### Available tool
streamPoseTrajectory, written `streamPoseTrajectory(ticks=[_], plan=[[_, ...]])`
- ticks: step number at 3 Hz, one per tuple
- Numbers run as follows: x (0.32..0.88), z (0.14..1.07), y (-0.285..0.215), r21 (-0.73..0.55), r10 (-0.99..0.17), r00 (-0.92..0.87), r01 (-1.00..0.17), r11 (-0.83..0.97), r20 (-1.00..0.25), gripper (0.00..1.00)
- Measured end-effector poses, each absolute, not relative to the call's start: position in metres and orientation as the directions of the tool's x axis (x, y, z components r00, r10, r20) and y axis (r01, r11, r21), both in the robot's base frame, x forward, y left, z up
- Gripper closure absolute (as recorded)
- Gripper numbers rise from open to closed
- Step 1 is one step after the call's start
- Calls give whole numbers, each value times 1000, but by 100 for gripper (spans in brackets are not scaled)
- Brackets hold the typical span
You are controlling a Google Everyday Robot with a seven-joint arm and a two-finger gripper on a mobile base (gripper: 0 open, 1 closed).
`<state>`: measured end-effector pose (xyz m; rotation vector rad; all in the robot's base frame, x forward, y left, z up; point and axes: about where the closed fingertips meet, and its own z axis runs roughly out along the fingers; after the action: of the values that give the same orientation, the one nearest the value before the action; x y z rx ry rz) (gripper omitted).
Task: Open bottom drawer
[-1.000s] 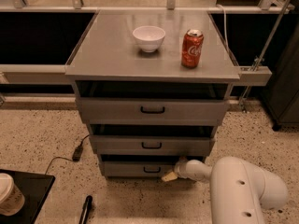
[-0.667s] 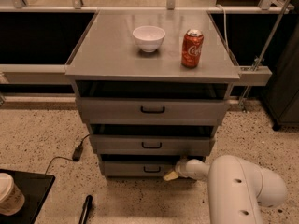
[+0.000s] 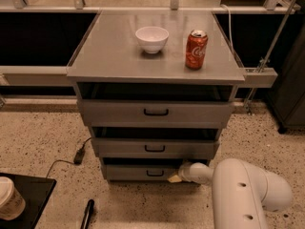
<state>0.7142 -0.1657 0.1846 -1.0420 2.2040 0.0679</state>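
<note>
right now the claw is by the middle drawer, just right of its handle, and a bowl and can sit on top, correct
Not quite: the camera view shows the claw by the bottom drawer, just right of its handle. The bowl and can do sit on top.

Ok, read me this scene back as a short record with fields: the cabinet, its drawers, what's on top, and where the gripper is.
cabinet: grey metal, three drawers, flat top
top drawer: widest-looking, black bar handle
middle drawer: below it, black bar handle
bottom drawer: lowest, small black handle; how far out it is cannot be told
gripper: low, at the bottom drawer's front, just right of its handle
on top: white bowl; red can upright to its right, apart from it
</note>
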Motion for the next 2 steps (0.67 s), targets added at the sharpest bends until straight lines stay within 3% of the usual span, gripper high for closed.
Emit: streamPoseTrajectory(ticks=[2], plan=[[714, 185, -166, -232, -663, -441, -699, 677, -605, 65]])
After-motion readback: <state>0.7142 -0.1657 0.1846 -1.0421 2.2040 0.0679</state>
